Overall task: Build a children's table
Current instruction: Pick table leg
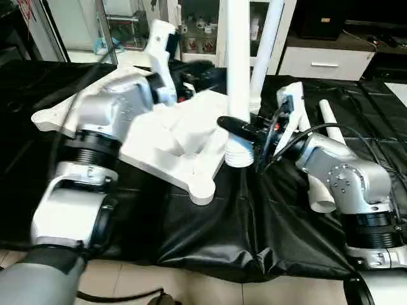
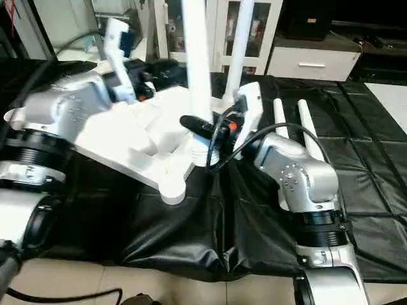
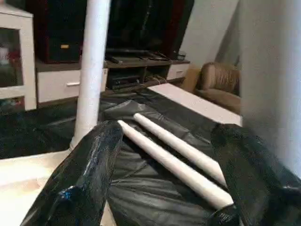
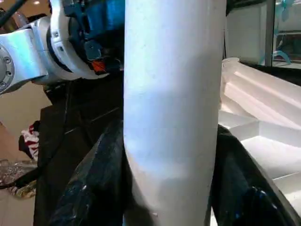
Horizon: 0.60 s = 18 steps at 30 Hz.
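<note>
A large work table [image 1: 210, 248] under a wrinkled black cover [image 2: 191, 235] fills the foreground, its cloth hanging over the near edge above a pale tiled floor [image 1: 191, 289]. Behind it stands a white cabinet with glass doors [image 1: 197, 32] holding small items on shelves. To the side sits a low white drawer unit [image 1: 324, 62] beneath dark shelving. A tan armchair [image 3: 214, 82] stands against a light wall [image 3: 211, 28].

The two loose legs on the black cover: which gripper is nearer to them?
Right. The right gripper, closed around an upright leg, is beside the two loose legs; the left gripper is across the tabletop.
</note>
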Motion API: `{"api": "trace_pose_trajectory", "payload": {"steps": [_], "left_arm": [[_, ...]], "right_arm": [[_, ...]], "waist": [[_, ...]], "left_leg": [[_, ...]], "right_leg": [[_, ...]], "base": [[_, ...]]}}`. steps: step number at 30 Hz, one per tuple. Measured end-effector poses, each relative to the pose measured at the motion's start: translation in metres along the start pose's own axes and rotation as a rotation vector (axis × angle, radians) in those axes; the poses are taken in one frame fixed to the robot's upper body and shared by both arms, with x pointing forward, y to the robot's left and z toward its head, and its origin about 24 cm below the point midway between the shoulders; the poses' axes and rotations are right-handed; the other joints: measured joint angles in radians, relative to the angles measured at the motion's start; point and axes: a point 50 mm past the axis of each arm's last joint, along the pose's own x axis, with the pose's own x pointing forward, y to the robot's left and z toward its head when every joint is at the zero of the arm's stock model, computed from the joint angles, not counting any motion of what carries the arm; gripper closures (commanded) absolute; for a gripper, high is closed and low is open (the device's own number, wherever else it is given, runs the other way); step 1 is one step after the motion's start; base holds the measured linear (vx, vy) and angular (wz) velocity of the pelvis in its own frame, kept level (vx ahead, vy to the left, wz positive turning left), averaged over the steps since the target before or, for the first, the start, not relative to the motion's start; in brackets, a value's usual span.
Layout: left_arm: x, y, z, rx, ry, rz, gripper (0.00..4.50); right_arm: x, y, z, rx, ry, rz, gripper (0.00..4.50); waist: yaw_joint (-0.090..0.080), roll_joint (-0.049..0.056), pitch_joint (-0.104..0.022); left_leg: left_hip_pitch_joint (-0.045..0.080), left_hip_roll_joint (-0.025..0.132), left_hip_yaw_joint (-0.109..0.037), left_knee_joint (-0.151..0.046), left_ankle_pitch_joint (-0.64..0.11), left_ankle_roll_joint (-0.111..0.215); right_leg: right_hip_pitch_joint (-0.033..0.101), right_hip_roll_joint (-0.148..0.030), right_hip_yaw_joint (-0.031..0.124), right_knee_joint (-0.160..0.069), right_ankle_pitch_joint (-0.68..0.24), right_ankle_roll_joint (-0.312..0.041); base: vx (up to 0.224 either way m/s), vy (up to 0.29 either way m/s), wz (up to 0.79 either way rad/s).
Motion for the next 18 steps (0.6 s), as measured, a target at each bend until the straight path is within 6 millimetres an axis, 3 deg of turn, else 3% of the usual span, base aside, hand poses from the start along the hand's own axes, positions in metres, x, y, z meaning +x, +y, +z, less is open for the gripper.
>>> {"api": "trace_pose_trajectory", "payload": {"steps": [8,12,18], "left_arm": [[0.002,-0.032,0.022,0.013,-0.063,-0.203,0.95],[0.008,-0.050,0.028,0.036,-0.093,-0.310,0.95],[0.011,-0.049,0.026,0.091,-0.075,-0.280,0.95]], "right_arm": [[0.002,0.008,0.005,-0.076,-0.015,0.041,2.64],[0.002,0.000,-0.010,-0.049,0.062,-0.007,2.65],[0.003,-0.001,-0.013,-0.063,0.089,-0.017,2.65]], "waist": [[0.001,0.000,0.000],[0.002,0.000,0.000],[-0.004,0.001,0.001]], "left_leg": [[-0.001,0.000,0.000,0.000,0.000,0.001],[0.000,0.000,0.000,0.001,0.001,0.002],[0.000,0.000,0.000,0.001,0.001,0.001]], "right_leg": [[-0.001,0.000,0.000,0.000,0.000,0.000],[0.000,0.000,0.000,0.000,0.001,-0.001],[0.000,0.000,0.000,0.000,0.001,-0.001]], "base": [[0.000,0.000,0.00],[0.000,0.000,0.00],[0.000,0.000,0.00]]}}
